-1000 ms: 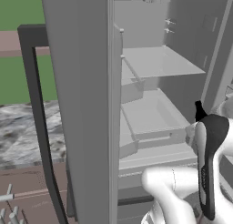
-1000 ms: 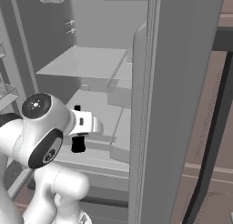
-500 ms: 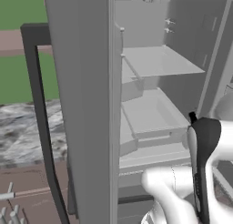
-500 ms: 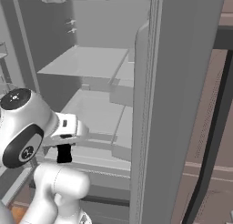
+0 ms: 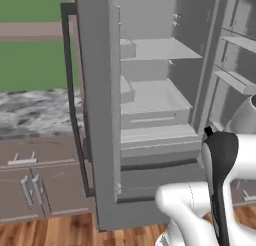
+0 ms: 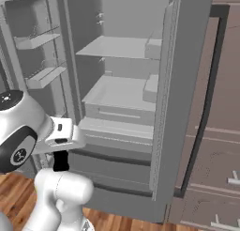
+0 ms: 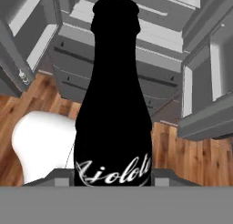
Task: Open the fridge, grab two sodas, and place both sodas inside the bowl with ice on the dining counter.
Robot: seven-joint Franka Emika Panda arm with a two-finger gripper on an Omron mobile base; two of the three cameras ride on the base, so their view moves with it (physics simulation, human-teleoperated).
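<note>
Black and glossy, a soda (image 7: 116, 100) bottle stands upright in the middle of the hand view, its narrow neck toward the top and pale script lettering across its lower body. It sits right at the gripper (image 7: 113, 175), whose jaws are clenched on its body from both sides. In the right base view a small dark shape (image 6: 61, 160) hangs under the white hand, in front of the fridge (image 6: 178, 84); I take it for the same bottle, though it is too small to be sure.

Grey steel doors of the fridge stand swung wide. The left base view shows one door (image 5: 97, 110) edge-on with its long dark handle (image 5: 72, 100), and the other door's inner bins at the right. Inside, pale shelves and a drawer (image 5: 150, 115) are visible, with bottom drawers below them.

Behind the bottle in the hand view lie the fridge's lower drawers, the two open doors to either side, and a wooden floor (image 7: 191, 155).

Brown cabinets (image 5: 35, 182) with a marbled worktop (image 5: 35, 115) flank the fridge on the left base view's left side.
</note>
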